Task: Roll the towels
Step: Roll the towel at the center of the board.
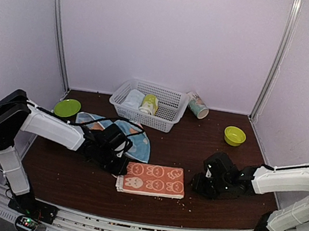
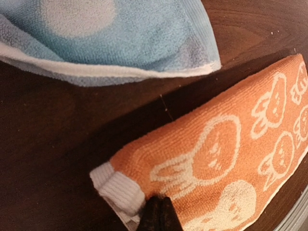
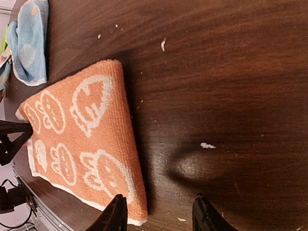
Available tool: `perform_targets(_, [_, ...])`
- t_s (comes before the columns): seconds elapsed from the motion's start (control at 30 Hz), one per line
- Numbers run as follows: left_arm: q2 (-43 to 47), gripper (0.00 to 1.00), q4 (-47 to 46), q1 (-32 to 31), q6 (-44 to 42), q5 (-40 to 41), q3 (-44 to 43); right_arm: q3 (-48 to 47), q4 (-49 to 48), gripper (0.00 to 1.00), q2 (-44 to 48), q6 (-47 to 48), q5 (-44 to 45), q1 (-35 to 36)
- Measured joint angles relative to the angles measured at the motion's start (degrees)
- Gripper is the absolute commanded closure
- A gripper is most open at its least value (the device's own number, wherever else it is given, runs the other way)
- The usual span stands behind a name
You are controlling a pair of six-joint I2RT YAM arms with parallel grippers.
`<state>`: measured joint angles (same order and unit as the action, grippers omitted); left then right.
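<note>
- I am keeping my left gripper [image 2: 156,214] fully closed, its tips resting at the hemmed corner of the orange towel [image 2: 226,159]. I cannot tell whether any cloth is actually caught between them.
- I am holding my right gripper [image 3: 161,216] partly open with nothing in it. One finger [image 3: 115,214] is hovering over the towel's other end, and the second is hanging over bare table [image 3: 231,72] just beside it.
- The orange towel is lying folded flat between my two hands, not yet rolled at all.
- The blue towel [image 2: 120,38] is lying spread out just beyond my left fingertips, with a strip of wood separating it from the orange one.
- What I am worrying about:
- If my left tips are pinching only the top layer, or nothing, lifting could peel the fold apart rather than start a roll.
- Because my right jaws are straddling the towel's edge and not the cloth itself, closing there could bunch the corner or miss it.
- If my two ends turn unevenly, the roll would likely come out as a cone.
- Sweeping my left hand away from me could catch the blue towel and drag it along.
</note>
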<state>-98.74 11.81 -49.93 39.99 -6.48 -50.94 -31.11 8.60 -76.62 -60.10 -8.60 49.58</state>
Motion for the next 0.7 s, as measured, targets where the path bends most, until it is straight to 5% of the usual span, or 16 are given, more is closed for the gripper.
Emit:
perform_targets(0.27, [0.42,1.00,-0.72,-0.66,1.09,0.02,0.74,0.68,-9.77,0.67,-5.92,-3.54,-3.89,-0.11])
perform_targets(0.5, [0.52,1.00,-0.79,-1.33,1.70,0.00,0.83,1.44,-14.82,1.00,-8.81,-5.66,-5.46,-0.22])
perform_targets(0.7, [1.03,0.97,-0.66,-2.58,2.10,-0.44,0.94,-1.36,-6.08,1.00,-6.71,0.31,-2.73,-1.20])
